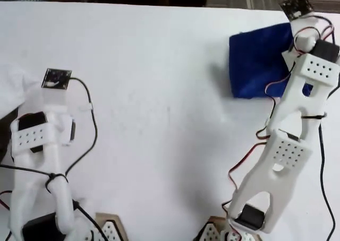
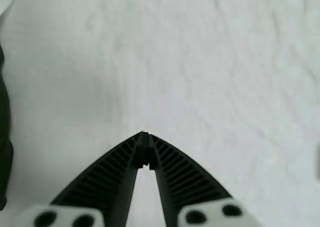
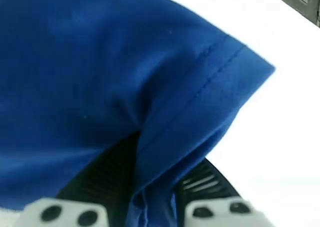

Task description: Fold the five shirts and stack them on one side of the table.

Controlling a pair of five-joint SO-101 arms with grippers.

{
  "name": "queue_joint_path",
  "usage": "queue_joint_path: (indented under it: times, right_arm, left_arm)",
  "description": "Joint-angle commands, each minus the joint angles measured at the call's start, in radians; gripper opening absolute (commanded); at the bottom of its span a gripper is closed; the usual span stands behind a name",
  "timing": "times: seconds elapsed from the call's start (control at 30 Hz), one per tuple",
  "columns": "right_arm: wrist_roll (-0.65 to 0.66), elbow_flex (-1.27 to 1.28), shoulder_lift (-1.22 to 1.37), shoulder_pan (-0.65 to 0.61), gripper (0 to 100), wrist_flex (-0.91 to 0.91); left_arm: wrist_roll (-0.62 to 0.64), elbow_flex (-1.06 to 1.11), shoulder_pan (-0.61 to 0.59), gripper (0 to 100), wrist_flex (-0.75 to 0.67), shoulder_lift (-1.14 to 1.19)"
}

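Blue shirt (image 1: 257,60) lies at far right part of tabletop (image 1: 159,87), under right arm. Right fingers (image 3: 202,182) clamp its hemmed edge; cloth drapes over them, tips hidden. Left fingers (image 2: 175,172) clenched on nothing, above bare tabletop.

Shirt probably light, soft, limp: likely sags when lifted, slides easy on smooth top. Better hold at hem or corner, where cloth is doubled.

Arm covers shirt's right edge, so how far folded is unclear. Pale cloth (image 1: 9,84) at left edge hard to tell from tabletop; whether shirt, cannot tell.
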Motion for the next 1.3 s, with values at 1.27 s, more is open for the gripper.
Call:
queue_joint_path:
  times: [1.27]
  right_arm:
    - [-0.416,-0.519,0.013,0.019,5.0,0.220]
  left_arm:
    - [-0.008,-0.148,-0.078,3,0.143,-0.032]
